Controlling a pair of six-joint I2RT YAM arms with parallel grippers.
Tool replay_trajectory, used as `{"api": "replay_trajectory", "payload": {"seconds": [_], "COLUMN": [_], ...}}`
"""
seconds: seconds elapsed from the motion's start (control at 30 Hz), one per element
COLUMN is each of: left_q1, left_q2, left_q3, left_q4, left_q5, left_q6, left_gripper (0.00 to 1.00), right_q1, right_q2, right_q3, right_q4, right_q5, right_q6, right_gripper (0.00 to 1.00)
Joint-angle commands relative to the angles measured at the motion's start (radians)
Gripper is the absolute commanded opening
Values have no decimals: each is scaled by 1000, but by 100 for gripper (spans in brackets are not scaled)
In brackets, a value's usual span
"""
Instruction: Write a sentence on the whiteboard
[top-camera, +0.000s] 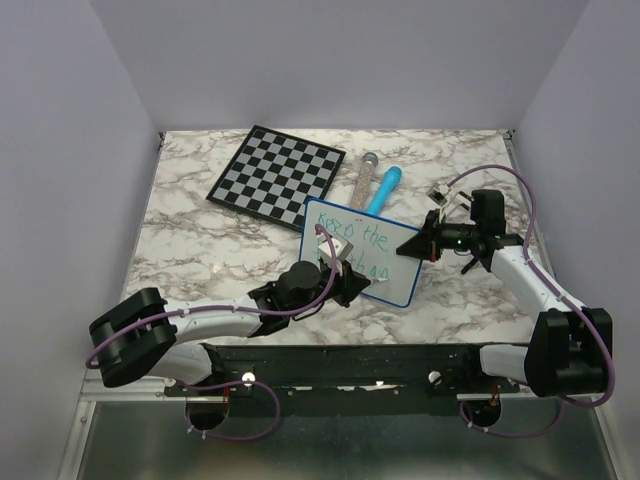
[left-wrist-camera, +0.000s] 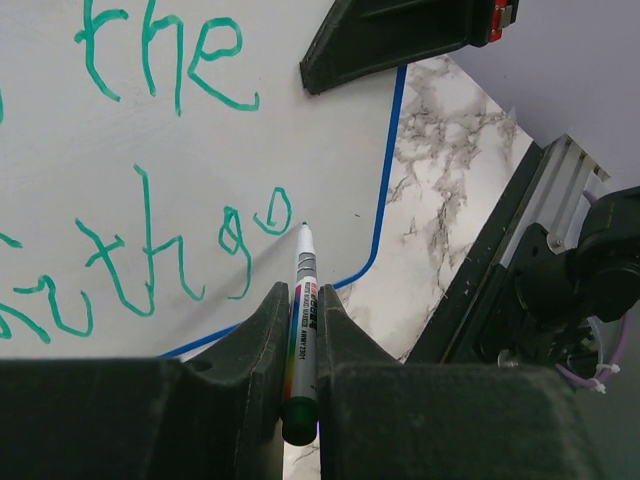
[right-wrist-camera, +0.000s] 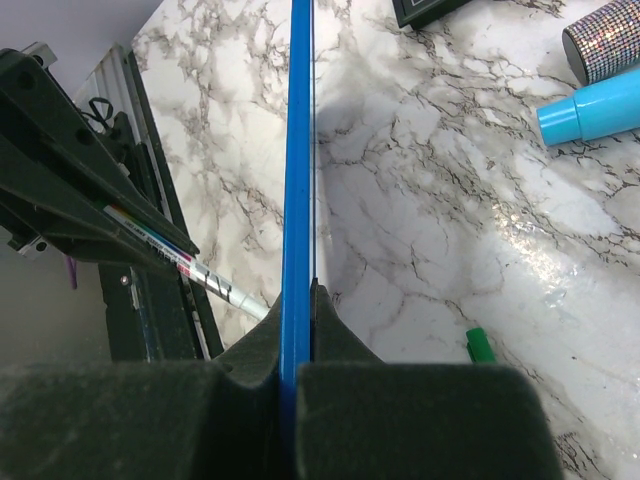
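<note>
The left end effector (left-wrist-camera: 300, 300) pinches a green marker (left-wrist-camera: 305, 262), its tip at the whiteboard (left-wrist-camera: 300, 130) just right of the green sentence (left-wrist-camera: 150, 260), while the right end effector (right-wrist-camera: 297, 320) clamps that board's blue rim above the marbled desk (right-wrist-camera: 420, 200), near the chessboard (top-camera: 278, 172).

Pincer (left-wrist-camera: 300, 298) clamping marker (left-wrist-camera: 304, 262), tip by whiteboard (left-wrist-camera: 300, 140)
</note>
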Motion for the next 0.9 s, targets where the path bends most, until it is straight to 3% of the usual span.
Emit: {"api": "replay_trajectory", "payload": {"seconds": [0.0, 0.87], "left_q1": [4, 10], "left_q2": [17, 71], "left_q3": [40, 110], "left_q4": [-12, -30], "left_q5": [-2, -21], "left_q6": [9, 24], "left_gripper": [0, 0], "right_q1": [5, 5], "right_q2": [-17, -20], "right_q3": [15, 17], "right_q4": [24, 24], "right_q5": [-81, -82], "right_q6": [16, 17], "right_gripper": [1, 1]}}
